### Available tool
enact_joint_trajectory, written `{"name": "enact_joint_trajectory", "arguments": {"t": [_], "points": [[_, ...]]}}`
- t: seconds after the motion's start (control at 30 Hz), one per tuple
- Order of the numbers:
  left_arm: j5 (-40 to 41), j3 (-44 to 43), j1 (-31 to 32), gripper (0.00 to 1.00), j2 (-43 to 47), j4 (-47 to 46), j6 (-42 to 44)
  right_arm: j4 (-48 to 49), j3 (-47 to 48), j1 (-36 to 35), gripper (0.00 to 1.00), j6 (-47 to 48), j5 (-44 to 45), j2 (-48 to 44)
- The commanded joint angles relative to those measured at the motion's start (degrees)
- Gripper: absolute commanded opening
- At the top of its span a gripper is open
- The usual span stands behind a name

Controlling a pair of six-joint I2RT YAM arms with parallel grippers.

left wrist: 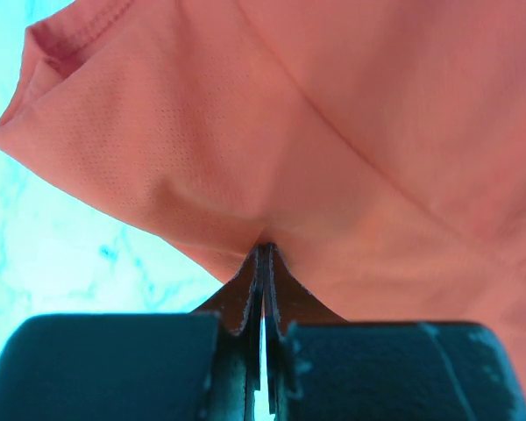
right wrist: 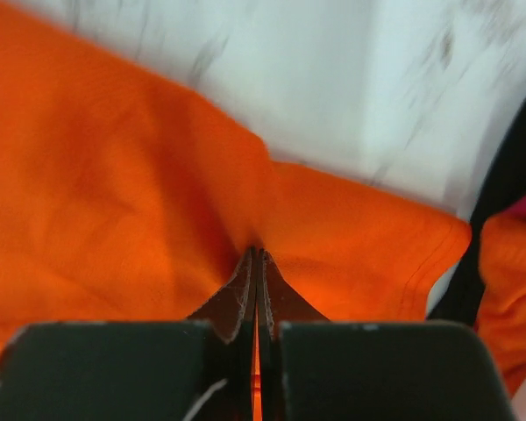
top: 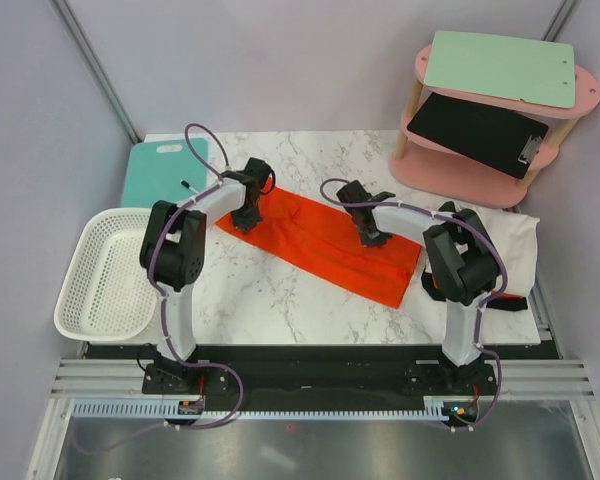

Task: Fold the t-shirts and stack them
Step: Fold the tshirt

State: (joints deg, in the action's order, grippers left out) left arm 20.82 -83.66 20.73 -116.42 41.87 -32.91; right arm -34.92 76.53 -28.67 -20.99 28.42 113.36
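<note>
An orange-red t-shirt (top: 325, 242) lies spread in a long folded band across the middle of the marble table. My left gripper (top: 247, 217) is shut on its left end; in the left wrist view the jaws are closed tight on a pinch of the cloth (left wrist: 265, 248). My right gripper (top: 372, 236) is shut on the shirt near its right part; in the right wrist view the jaws pinch the cloth (right wrist: 257, 250). More orange-red cloth (top: 432, 285) shows at the right under my right arm, mostly hidden.
A white latticed basket (top: 105, 274) sits at the left edge. A teal board (top: 162, 170) lies behind it. A white cloth sheet (top: 510, 240) with a black strap lies at the right. A pink two-tier shelf (top: 490, 110) stands at the back right.
</note>
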Motion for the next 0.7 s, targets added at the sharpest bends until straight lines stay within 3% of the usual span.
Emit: {"name": "enact_joint_trajectory", "arguments": {"t": [0.0,0.27,0.43,0.57,0.63,0.67], "points": [[3.09,-10.89,-0.25,0.02,-7.57,3.74,3.54,-8.58,-4.28,-4.73,0.00,-0.36,-4.86,-6.21],[1.95,-37.78,-0.78,0.02,-22.78,13.22,6.53,-7.37,-9.73,-10.35,0.00,-1.33,-22.69,-12.89],[-4.20,-49.99,-0.69,0.02,-28.15,13.59,8.47,-2.10,-10.97,-11.94,0.00,-0.63,-36.86,-14.22],[-6.32,-48.81,-0.69,0.02,-24.41,12.28,8.47,0.19,-8.77,-11.85,0.00,1.21,-32.65,-16.23],[-6.67,-39.87,-0.69,0.02,-19.40,7.11,8.47,1.25,-6.15,-11.59,0.00,1.57,-29.41,-16.85],[-7.36,-36.09,-0.69,0.02,-12.76,4.83,8.65,1.86,-5.26,-11.59,0.00,2.00,-28.78,-17.03]]}}
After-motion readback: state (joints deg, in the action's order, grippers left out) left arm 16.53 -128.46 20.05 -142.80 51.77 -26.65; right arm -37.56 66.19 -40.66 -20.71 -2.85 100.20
